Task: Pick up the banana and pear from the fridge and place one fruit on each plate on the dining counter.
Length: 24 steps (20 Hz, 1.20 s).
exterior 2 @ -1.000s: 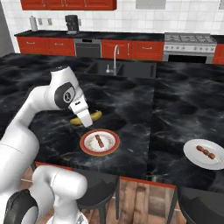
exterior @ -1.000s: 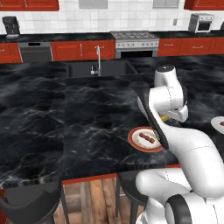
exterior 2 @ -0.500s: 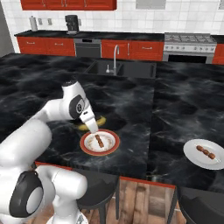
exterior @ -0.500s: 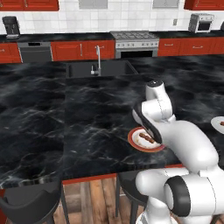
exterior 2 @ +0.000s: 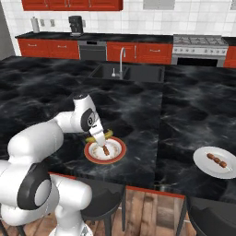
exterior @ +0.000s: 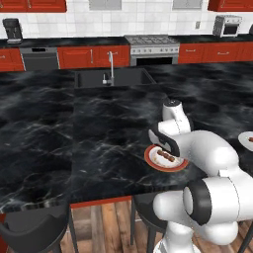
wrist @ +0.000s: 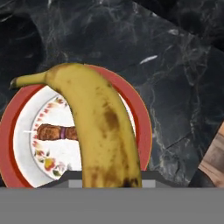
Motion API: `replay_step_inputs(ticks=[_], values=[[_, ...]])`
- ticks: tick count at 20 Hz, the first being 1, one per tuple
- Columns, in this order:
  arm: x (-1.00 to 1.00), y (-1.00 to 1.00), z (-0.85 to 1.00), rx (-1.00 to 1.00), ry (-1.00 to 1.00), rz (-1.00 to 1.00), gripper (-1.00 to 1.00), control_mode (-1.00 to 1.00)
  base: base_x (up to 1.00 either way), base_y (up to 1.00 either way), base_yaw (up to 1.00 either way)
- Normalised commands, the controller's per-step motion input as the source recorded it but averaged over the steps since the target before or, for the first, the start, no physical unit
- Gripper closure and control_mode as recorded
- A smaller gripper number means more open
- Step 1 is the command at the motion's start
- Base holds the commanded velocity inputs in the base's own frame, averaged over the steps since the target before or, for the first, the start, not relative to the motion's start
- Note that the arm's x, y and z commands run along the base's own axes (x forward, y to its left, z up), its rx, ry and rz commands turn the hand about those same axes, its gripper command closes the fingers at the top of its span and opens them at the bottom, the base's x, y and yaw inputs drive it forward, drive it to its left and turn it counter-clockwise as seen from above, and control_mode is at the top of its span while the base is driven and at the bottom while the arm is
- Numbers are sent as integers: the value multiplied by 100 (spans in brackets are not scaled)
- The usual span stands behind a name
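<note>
Yellow with brown freckles, the banana [wrist: 98, 131] fills the middle of my hand view, rising from the bottom edge and curving to a dark stem tip at the left. It sits in the fingers, which are closed on it, and the fingers themselves show on either side of the fruit. Behind it lies the red-rimmed plate [wrist: 142, 127] with a white, flower-patterned centre and a small brown morsel [wrist: 54, 131] on it.

From the right base view, I see the gripper [exterior 2: 99, 138] low over that plate [exterior 2: 117, 154], at centre-left of the frame, with the banana [exterior 2: 106, 135] peeking out at the plate's far edge. A second plate [exterior 2: 205, 163], plain white with its own morsel, rests well apart at the right. Both sit on the black marble counter [exterior 2: 193, 110].

In the left base view, the plate [exterior: 150, 159] appears right of centre, partly hidden by the arm.
</note>
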Motion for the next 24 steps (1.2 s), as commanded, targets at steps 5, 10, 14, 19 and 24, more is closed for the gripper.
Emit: replay_step_inputs(ticks=[5,10,14,19,24], values=[[24,-9,-36,10,0,0,100,-100,0,0,0],[14,-1,-35,3,0,0,100,-100,0,0,0],[2,0,-29,0,0,0,100,-100,0,0,0],[8,0,-24,0,1,0,100,-100,0,0,0],[10,0,-20,1,0,0,100,-100,0,0,0]])
